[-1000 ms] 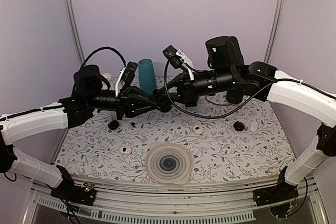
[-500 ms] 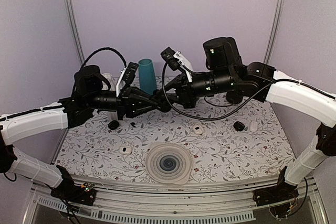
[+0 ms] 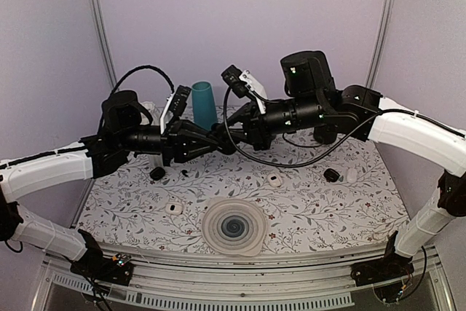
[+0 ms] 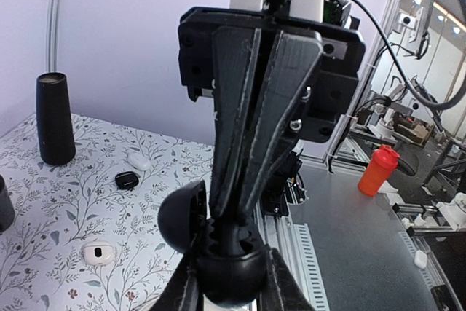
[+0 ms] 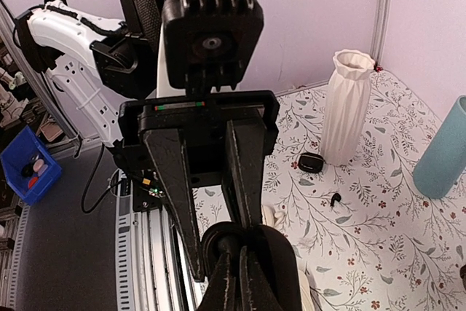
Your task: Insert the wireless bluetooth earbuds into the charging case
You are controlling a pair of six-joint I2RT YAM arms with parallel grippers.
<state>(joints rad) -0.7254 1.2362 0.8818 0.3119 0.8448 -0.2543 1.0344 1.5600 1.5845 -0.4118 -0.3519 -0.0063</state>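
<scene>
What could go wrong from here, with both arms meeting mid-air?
1. The left tool holds the open charging case well above the table. The shut right tool bears on it and could lever it out of that grip.
2. The contact point is at the case's opening, so a misaligned earbud could slip out and fall.

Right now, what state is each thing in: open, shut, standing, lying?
left tool: shut on black charging case
black charging case: lid open, held in the air
right tool: shut, tips at the case's opening
teal cup: standing upright
white vase: standing upright
black cylinder: standing upright
</scene>
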